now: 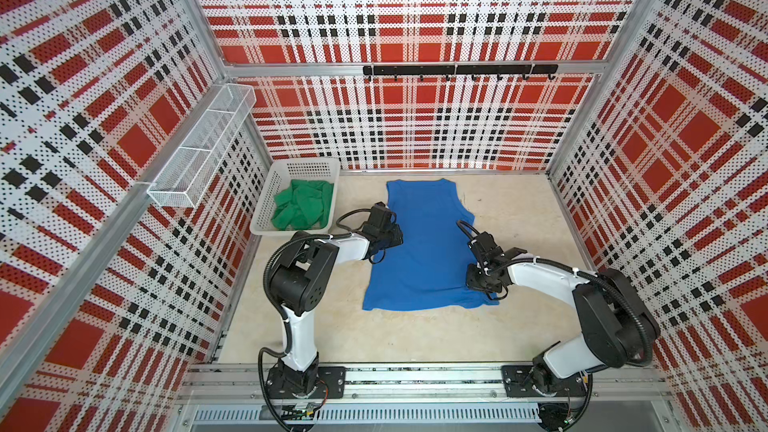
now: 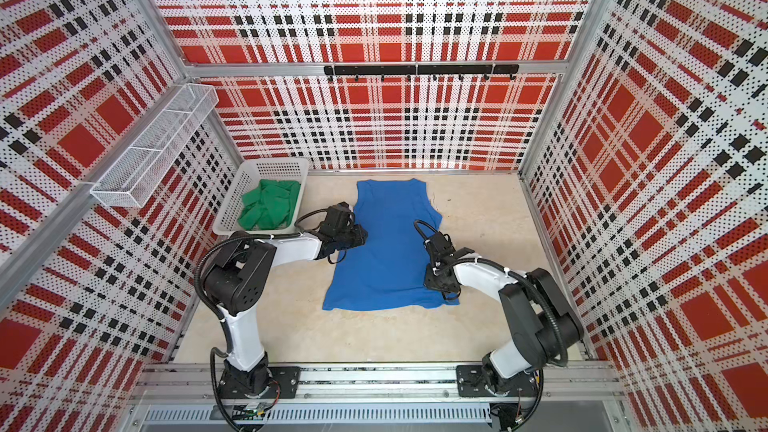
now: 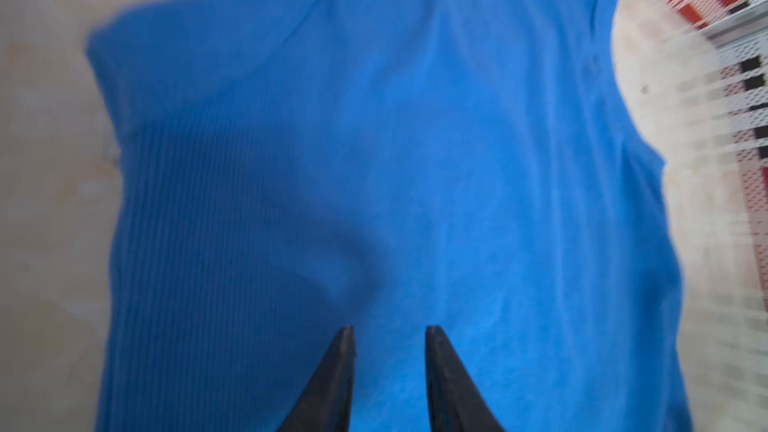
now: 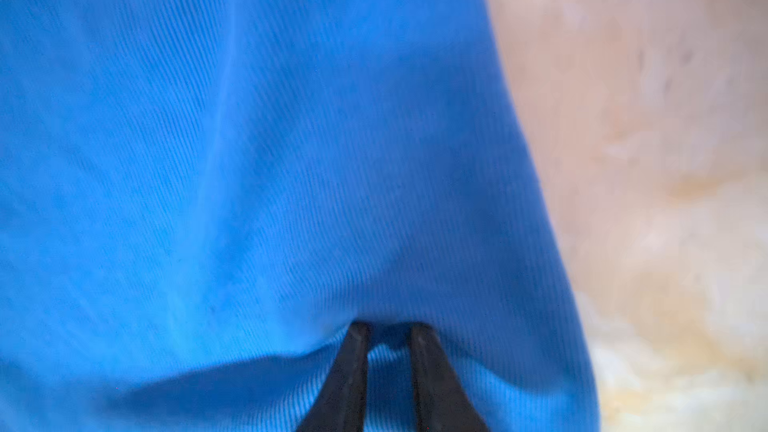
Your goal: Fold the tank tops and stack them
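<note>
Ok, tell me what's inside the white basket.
Inside the white basket lies the green tank top, crumpled in a heap. It covers most of the floor there, so anything underneath it cannot be seen.

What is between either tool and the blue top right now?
Nothing visible. The left tool is right over the blue top, jaws apart; the right tool has its fabric bunched between its jaws.

A white perforated basket [image 1: 305, 170] sits at the far left corner of the beige bench [image 1: 415, 338]; a mesh shelf [image 1: 199, 147] hangs on the left wall [image 1: 83, 76], a black hook rail [image 1: 459, 70] on the back wall [image 1: 415, 6].
</note>
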You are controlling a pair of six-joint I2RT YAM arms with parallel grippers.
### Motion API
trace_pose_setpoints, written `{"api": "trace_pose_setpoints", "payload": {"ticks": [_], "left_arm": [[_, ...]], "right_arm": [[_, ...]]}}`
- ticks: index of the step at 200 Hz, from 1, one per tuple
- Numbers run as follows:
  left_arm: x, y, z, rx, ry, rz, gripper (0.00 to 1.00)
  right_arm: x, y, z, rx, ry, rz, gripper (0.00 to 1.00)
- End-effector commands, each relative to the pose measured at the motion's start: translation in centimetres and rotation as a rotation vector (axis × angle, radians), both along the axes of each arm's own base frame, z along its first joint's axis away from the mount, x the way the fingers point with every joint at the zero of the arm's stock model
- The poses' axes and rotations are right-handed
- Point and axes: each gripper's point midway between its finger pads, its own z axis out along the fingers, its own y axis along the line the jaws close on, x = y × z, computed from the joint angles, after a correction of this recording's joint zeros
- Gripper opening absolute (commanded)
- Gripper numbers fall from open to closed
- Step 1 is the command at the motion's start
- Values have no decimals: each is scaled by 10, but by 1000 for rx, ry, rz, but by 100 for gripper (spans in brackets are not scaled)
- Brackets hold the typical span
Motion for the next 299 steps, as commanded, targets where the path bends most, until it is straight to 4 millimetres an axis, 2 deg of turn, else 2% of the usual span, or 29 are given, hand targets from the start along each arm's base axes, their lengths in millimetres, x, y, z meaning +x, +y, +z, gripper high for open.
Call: {"api": "trace_pose_setpoints", "payload": {"ticks": [1, 29, 47, 59, 75, 91, 107, 125, 142, 153, 168, 180, 190, 193, 202, 220, 242, 269, 287, 299], "left_arm": [[-17, 15, -14, 8, 7, 46, 35], [-63, 36, -31, -27, 58, 108, 35], [-97, 41, -40, -53, 92, 138, 35], [-121, 39, -44, -75, 122, 152, 34], [-152, 24, -44, -126, 154, 146, 34], [-177, 2, -35, -171, 169, 104, 35], [-184, -7, -21, -119, 164, 63, 41], [-164, -2, 18, -55, 78, 49, 51], [-127, 2, 66, -46, -33, 37, 56], [-97, 5, 92, -40, -98, 20, 58], [-55, 9, 113, 7, -170, -1, 58], [-20, 13, 123, 54, -218, -7, 58], [8, 13, 119, 61, -226, -17, 56], [17, 11, 124, 53, -239, -22, 56], [40, 5, 123, 45, -251, -39, 55], [80, -4, 108, 44, -250, -57, 54], [108, -18, 76, 1, -208, -81, 53], [113, -30, 27, -44, -122, -92, 51], [108, -23, -9, -81, -31, -69, 49], [107, -13, -22, -77, -18, -37, 48]], "right_arm": [[5, -34, -30, -122, 48, -52, 22], [22, -63, -33, -180, 70, -75, 22], [41, -80, -29, -196, 63, -87, 22], [56, -92, -27, -213, 56, -71, 22], [81, -109, -24, -221, 47, -58, 22], [105, -116, -4, -199, 23, -37, 24], [121, -119, 35, -222, -40, -4, 29], [118, -114, 71, -212, -84, 14, 37], [100, -97, 85, -170, -102, 36, 43], [84, -79, 85, -127, -100, 53, 44], [61, -52, 77, -76, -82, 78, 45], [43, -35, 70, -45, -61, 89, 44], [30, -22, 64, -18, -49, 92, 41], [26, -19, 62, -13, -45, 96, 40], [16, -11, 58, 16, -30, 74, 37], [-6, 5, 49, 60, -4, 66, 31], [-26, 23, 37, 110, 28, 72, 26], [-37, 22, 14, 96, 73, 61, 25], [-34, 2, 2, -2, 96, 48, 24], [-32, -15, -3, -71, 115, 41, 23]]}}
